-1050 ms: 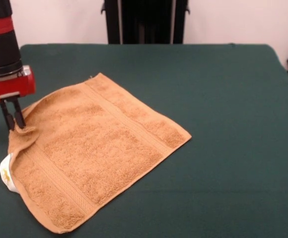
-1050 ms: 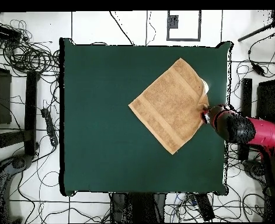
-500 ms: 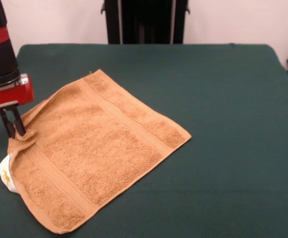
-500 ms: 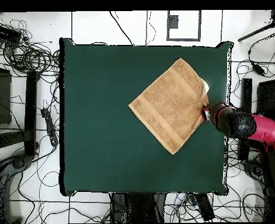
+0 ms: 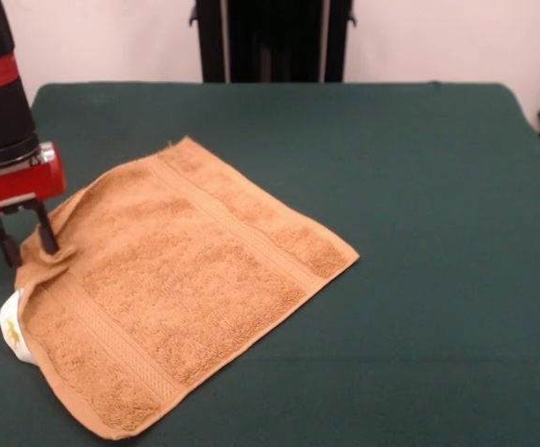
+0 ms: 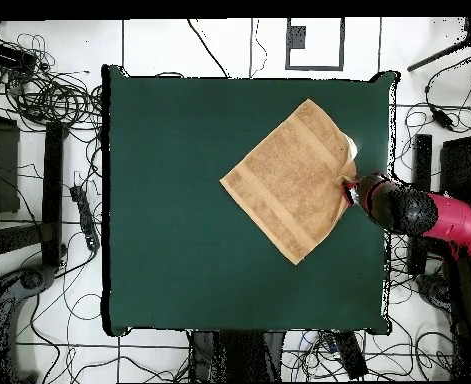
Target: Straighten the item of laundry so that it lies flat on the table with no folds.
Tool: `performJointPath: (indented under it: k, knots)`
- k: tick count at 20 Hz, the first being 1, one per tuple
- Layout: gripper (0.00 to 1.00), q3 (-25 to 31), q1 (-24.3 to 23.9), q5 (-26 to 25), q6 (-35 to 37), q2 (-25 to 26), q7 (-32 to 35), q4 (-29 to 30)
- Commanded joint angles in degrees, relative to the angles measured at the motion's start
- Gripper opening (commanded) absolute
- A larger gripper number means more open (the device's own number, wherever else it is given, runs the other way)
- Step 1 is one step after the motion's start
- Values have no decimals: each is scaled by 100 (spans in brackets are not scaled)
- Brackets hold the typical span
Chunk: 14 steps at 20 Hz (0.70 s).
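The item of laundry [image 5: 177, 279], an orange-tan terry towel with paler woven bands, lies spread like a diamond on the left part of the green table [image 5: 419, 186]. Its left corner is bunched into a small raised fold, and a white-yellow tag [image 5: 11, 328] pokes out beneath the left edge. My gripper [image 5: 25, 244] stands at that bunched corner, open, with one finger on the towel's edge and the other just off it. From overhead the towel [image 6: 291, 180] sits near the right edge of the table [image 6: 179, 200], with the gripper [image 6: 348, 190] at its right corner.
The arm's red and black wrist [image 5: 5, 140] rises over the table's left edge. Cables and stands [image 6: 49, 150] surround the table on the floor. Green cloth stretches to the right of the towel.
The gripper's fingers were pinched together on the towel's left corner; now they are spread apart and the corner has dropped slightly. The towel has barely moved.
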Motion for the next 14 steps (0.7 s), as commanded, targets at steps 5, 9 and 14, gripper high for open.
performJointPath:
  k: [5, 9, 14]
  knots:
    - [100, 96, 681, -178, 552, 7, -1687, -195]
    - [100, 76, 771, 11, 1068, 21, -1867, -409]
    - [100, 81, 911, -62, 1529, -249, -2257, -572]
